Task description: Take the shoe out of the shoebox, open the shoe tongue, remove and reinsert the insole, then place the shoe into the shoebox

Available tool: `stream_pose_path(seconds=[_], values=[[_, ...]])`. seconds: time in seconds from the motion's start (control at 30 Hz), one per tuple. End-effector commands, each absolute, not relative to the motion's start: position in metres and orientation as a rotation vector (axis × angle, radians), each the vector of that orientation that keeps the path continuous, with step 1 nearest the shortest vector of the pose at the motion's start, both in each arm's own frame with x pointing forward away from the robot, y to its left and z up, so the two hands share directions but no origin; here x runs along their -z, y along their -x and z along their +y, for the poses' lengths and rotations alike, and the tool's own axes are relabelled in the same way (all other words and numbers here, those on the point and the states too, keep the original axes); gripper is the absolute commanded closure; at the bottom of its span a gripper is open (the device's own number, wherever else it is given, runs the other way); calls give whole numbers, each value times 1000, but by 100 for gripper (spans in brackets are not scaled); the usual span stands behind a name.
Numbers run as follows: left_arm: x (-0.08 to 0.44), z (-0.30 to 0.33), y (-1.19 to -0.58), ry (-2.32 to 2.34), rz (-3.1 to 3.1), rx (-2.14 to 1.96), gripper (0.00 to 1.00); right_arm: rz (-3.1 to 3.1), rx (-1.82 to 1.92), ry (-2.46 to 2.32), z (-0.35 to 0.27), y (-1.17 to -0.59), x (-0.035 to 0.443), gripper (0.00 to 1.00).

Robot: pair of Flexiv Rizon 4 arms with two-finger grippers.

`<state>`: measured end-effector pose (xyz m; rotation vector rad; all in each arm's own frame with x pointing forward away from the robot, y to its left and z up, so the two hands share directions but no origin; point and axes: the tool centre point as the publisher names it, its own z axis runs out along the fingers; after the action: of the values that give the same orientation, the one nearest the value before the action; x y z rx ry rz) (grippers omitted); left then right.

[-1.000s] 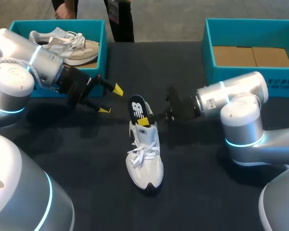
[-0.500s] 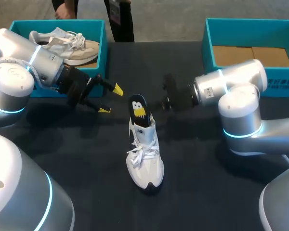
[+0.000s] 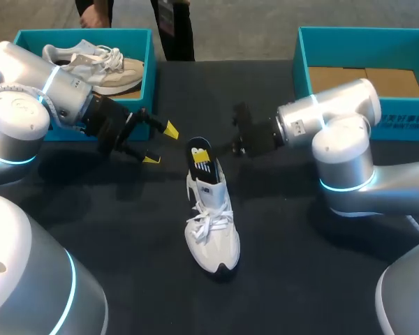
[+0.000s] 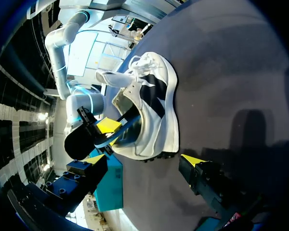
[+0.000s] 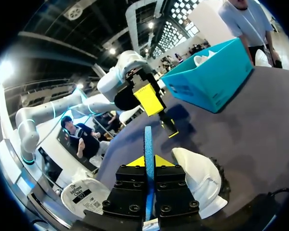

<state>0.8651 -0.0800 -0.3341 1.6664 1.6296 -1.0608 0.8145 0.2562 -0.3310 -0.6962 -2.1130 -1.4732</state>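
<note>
The shoe (image 3: 211,230) is taking back its insole (image 5: 148,142) from the right gripper (image 5: 148,161), which is clenching the thin blue edge between its two yellow tips. In the right wrist view the insole is standing on edge straight ahead of the fingers. From above, it is sticking up and back out of the heel opening, with its front part down inside the shoe.

The shoe itself is sitting on its sole in the middle of the table (image 3: 126,230), toe pointing near, heel far, laces loose. The right arm is reaching in from the right, level with the heel.

The left gripper (image 3: 161,144) is hanging to the left of the heel with its fingers spread wide and nothing between them, apart from the shoe.

Far left, a teal box (image 3: 151,56) is holding a second shoe (image 3: 98,66). Far right, another teal box (image 3: 302,77) is showing only its cardboard floor.

The insole is only partway in, so I am guessing the step in hand is the reinserting. To do it well, the push should be running down and forward along the line of the insole, not sideways, since a sideways push looks likely to tip such a light shoe. With nothing pinning the shoe, it may well be pushed along, so the idle left gripper could be steadying the toe or the side. The grip looks narrow, so slow and even is wiser.
</note>
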Motion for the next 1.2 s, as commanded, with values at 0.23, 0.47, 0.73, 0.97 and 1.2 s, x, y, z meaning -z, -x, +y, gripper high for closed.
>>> stream_pose_path(seconds=[0.23, 0.47, 0.73, 0.97, 1.2], values=[[334, -80, -864, -1666, 1629, 1056, 0, -2101, 1459, 698, 252, -806, 341, 100], [334, -80, -864, -1666, 1629, 1056, 0, -2082, 1444, 702, 250, -794, 352, 100], [334, -80, -864, -1666, 1629, 1056, 0, -2067, 1439, 713, 247, -786, 360, 100], [334, -80, -864, -1666, 1629, 1056, 0, -2066, 1449, 723, 246, -784, 355, 85], [334, -80, -864, -1666, 1629, 1056, 0, -2099, 1457, 700, 249, -791, 338, 66]])
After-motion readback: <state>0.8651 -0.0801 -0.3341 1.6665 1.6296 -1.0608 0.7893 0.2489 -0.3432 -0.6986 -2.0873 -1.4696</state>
